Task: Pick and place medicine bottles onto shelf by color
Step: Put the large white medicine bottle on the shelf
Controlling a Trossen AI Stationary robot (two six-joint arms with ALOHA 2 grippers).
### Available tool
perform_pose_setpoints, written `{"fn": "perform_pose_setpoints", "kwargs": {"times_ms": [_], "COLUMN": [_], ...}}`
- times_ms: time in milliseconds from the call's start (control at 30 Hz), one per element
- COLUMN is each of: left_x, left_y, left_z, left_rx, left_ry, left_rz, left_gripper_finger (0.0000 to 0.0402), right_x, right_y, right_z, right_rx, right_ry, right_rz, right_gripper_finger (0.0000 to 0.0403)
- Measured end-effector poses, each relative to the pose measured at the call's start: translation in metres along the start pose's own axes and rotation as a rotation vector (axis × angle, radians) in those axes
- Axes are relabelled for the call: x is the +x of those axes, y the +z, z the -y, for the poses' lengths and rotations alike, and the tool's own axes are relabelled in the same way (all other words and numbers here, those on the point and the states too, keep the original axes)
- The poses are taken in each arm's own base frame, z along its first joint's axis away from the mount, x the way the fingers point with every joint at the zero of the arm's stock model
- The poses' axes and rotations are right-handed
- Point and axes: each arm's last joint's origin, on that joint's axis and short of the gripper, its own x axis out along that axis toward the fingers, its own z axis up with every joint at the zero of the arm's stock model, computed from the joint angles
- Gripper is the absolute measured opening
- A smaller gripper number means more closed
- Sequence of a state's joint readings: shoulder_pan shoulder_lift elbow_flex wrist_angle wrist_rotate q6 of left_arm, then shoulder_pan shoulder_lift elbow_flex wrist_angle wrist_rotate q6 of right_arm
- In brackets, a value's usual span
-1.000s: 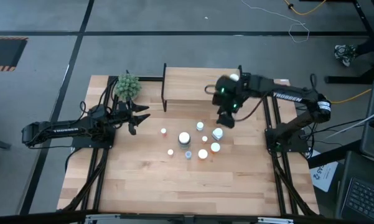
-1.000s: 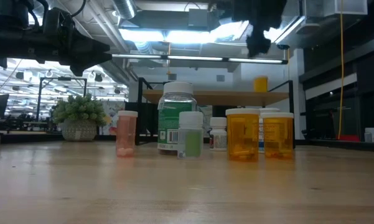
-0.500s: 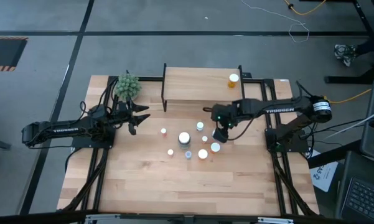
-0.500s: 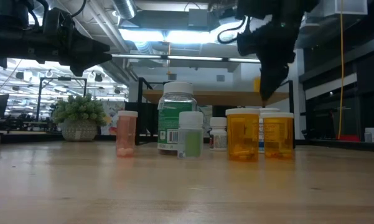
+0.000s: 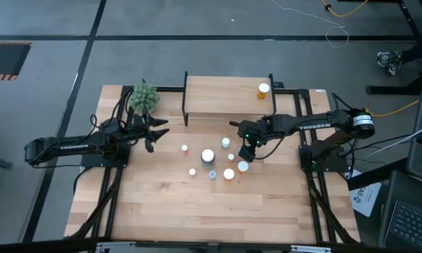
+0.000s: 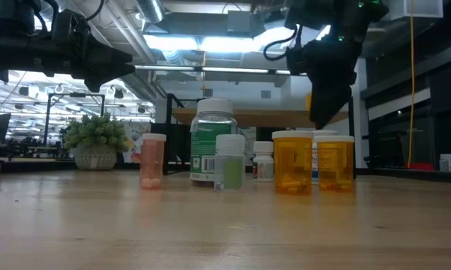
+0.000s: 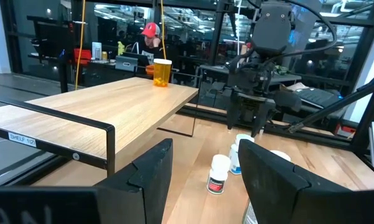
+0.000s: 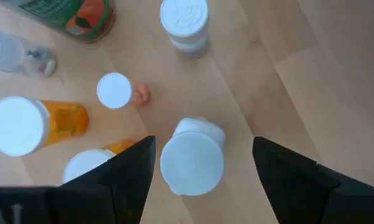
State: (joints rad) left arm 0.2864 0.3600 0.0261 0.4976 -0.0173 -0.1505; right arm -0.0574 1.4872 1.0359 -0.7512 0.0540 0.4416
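Medicine bottles with white caps stood in a loose cluster (image 5: 221, 160) on the wooden tabletop (image 5: 161, 211) in front of the low rack, its light wooden shelf top (image 5: 221, 95) raised on thin black legs. One small orange bottle (image 5: 264, 90) already stood alone at the right end of that shelf, so I judged the orange group belonged there and the rest were not yet sorted.

I held my right gripper (image 5: 248, 151) directly above a white-capped bottle (image 8: 192, 160) at the right edge of the cluster, pointing straight down so the fingers could straddle its cap. They were spread apart, one on each side of it, grasping nothing. In my right wrist view the bottle sat centred between them, which was why I hovered there: a vertical approach kept me clear of the orange bottles (image 8: 31, 124) close beside it. I could not tell its body colour from above.

The tall green-labelled bottle (image 6: 211, 146) and the pink one (image 6: 152, 159) stood further left, untouched.

My left gripper (image 5: 154, 131) waited well apart near the green plant ball (image 5: 144, 98), fingers partly open and empty.
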Motion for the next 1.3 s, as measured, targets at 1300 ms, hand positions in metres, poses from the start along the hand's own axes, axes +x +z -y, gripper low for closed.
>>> {"fn": "perform_pose_setpoints", "kwargs": {"times_ms": [1300], "left_x": [0.0], "left_y": [-0.002], "left_z": [0.0], "left_rx": [-0.004], "left_ry": [0.003], "left_rz": [-0.019], "left_gripper_finger": [0.0179], "right_x": [0.02], "right_y": [-0.005], "right_z": [-0.013], "right_rx": [-0.05], "right_ry": [-0.041], "right_rz": [-0.05], "right_gripper_finger": [0.0271]}}
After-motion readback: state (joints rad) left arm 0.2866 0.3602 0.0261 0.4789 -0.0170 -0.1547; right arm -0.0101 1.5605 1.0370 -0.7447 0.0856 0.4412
